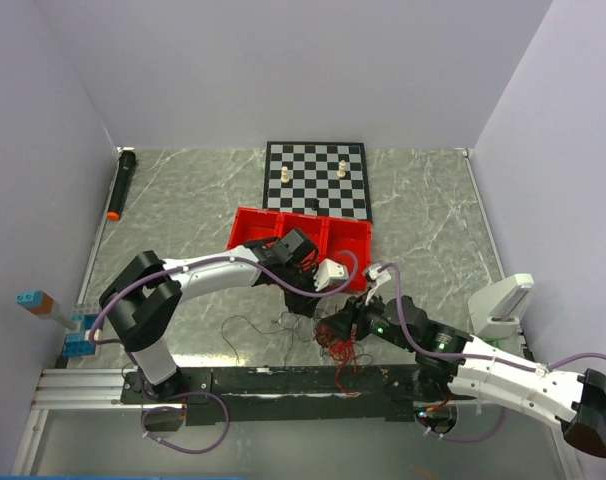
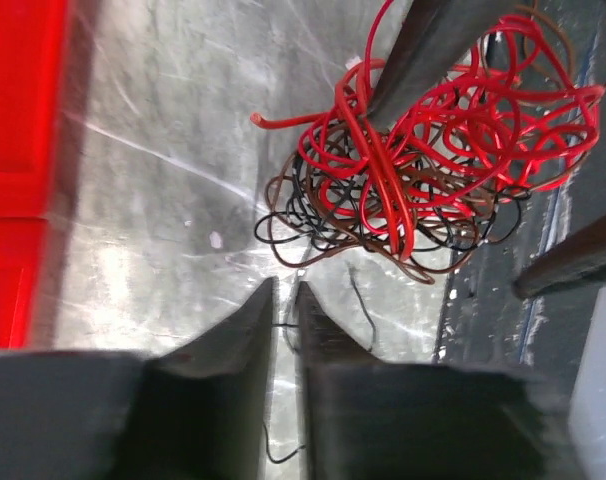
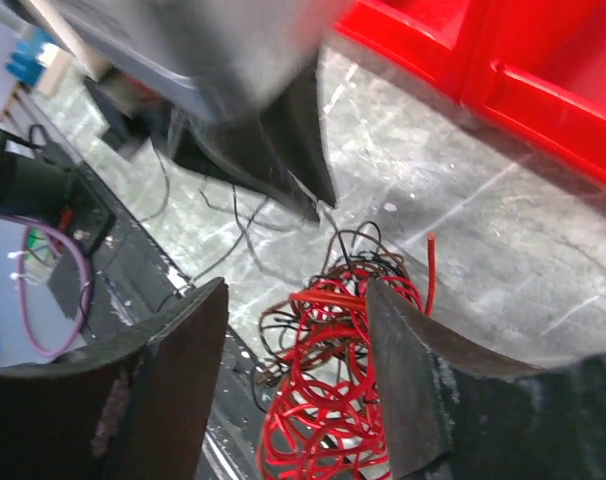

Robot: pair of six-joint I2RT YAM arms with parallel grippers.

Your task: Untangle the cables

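Note:
The cables (image 1: 339, 346) are a fist-sized tangle of red and dark brown-black wires near the table's front edge. They also show in the left wrist view (image 2: 433, 170) and the right wrist view (image 3: 328, 400). My left gripper (image 1: 301, 303) sits just left of the tangle. Its jaws (image 2: 285, 292) are nearly closed on a thin black wire (image 2: 363, 305) that trails from the bundle. My right gripper (image 1: 340, 328) is open (image 3: 295, 290) and straddles the tangle, with one finger (image 2: 433, 45) pushed into the red loops.
A red bin (image 1: 303, 232) stands just behind the grippers, with a chessboard (image 1: 316, 180) and chess pieces behind it. A black marker with an orange tip (image 1: 121, 185) lies far left. A black rail (image 1: 283, 380) runs along the front edge. Loose thin wire (image 1: 251, 325) trails left.

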